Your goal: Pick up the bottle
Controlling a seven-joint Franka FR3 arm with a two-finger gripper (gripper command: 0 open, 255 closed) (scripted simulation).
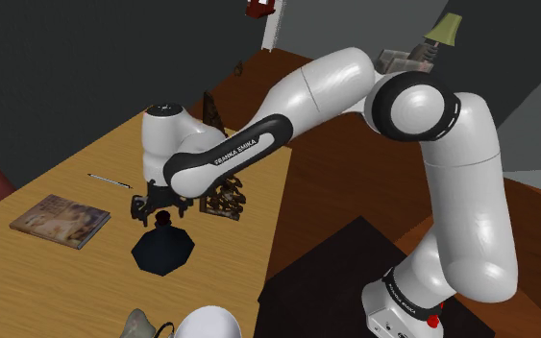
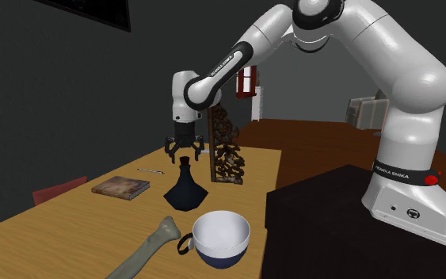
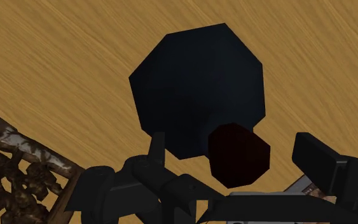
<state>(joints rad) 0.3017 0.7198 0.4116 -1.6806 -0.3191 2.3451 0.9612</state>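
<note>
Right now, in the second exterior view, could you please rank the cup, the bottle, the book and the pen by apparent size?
1. cup, though it sits nearest the camera
2. bottle
3. book
4. pen

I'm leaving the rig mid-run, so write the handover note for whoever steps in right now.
Gripper: open, holding nothing, directly over the bottle. In the wrist view one finger stands to each side of its stopper, with no contact.
Bottle: dark, wide-based, upright on the wooden table. In the second exterior view it is between the book and the dark rack.
Done: gripper lined up over the neck.
Left: lower if needed, close on the neck, lift.
</note>
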